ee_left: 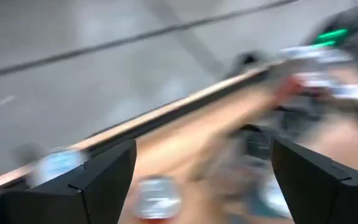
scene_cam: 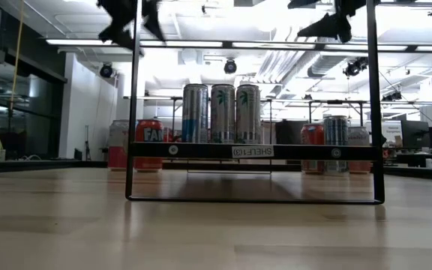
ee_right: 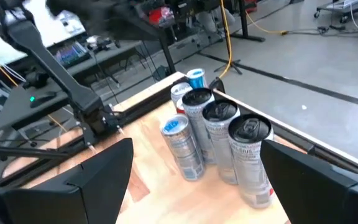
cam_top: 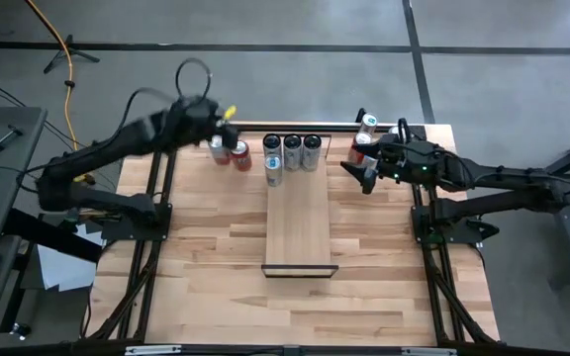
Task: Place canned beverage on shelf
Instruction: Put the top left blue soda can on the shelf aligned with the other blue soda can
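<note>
The shelf (cam_top: 297, 222) is a pale plank on a dark metal frame (scene_cam: 133, 112) at mid-table. Several silver cans (cam_top: 292, 148) stand on its far end (scene_cam: 222, 112). Left of it, a silver can (cam_top: 218, 148) and a red can (cam_top: 240, 156) stand on the tabletop. My left gripper (cam_top: 222, 132) hovers open above them, and a can top (ee_left: 157, 196) shows below its fingers in the blurred left wrist view. My right gripper (cam_top: 362, 174) hangs open in the air right of the shelf, facing the cans on it (ee_right: 216, 134).
More cans stand on the table at the far right (cam_top: 366, 129), behind my right gripper, and show right of the shelf in the low view (scene_cam: 334, 142). The near half of the shelf plank and the tabletop (cam_top: 216, 267) on both sides of it are bare.
</note>
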`<state>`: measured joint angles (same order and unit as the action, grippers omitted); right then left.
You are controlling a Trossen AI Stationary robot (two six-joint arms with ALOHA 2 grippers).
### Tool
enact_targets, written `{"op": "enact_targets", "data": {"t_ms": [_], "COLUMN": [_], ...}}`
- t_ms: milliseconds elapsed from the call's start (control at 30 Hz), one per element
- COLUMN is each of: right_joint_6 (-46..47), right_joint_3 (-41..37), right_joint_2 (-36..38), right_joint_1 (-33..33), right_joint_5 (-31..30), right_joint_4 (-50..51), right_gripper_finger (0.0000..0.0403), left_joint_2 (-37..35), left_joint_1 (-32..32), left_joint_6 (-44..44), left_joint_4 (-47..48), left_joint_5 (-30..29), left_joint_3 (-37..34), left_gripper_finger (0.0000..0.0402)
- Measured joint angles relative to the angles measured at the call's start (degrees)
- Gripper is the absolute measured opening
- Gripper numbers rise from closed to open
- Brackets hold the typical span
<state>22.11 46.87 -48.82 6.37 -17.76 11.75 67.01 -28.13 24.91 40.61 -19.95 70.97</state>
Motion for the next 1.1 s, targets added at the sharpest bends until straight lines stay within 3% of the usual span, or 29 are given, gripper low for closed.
{"op": "enact_targets", "data": {"t_ms": [100, 200, 367, 633, 1100], "right_joint_6": [0.33, 0.38, 2.49, 2.44, 2.31], "right_joint_3": [0.00, 0.00, 0.02, 0.09, 0.09], "right_joint_2": [-1.52, -2.82, -4.48, -6.06, -6.31], "right_joint_1": [0.00, 0.00, 0.00, 0.00, 0.00], "right_joint_5": [0.00, 0.00, -0.02, -0.02, -0.03], "right_joint_4": [0.00, 0.02, 0.00, -0.01, 0.02], "right_gripper_finger": [0.0339, 0.0339, 0.0339, 0.0339, 0.0339], "left_joint_2": [7.34, 14.04, 21.79, 26.99, 29.12], "left_joint_1": [-9.60, -17.59, -25.20, -26.74, -26.61], "left_joint_6": [-3.19, -2.08, 1.88, 0.98, 3.36], "left_joint_4": [6.62, 7.12, 7.08, 6.21, 6.95], "left_joint_5": [-0.02, 2.01, 8.14, 9.79, 9.78], "left_joint_3": [4.02, 4.36, 4.38, 4.40, 1.09], "left_gripper_finger": [0.0325, 0.0325, 0.0325, 0.0325, 0.0325]}}
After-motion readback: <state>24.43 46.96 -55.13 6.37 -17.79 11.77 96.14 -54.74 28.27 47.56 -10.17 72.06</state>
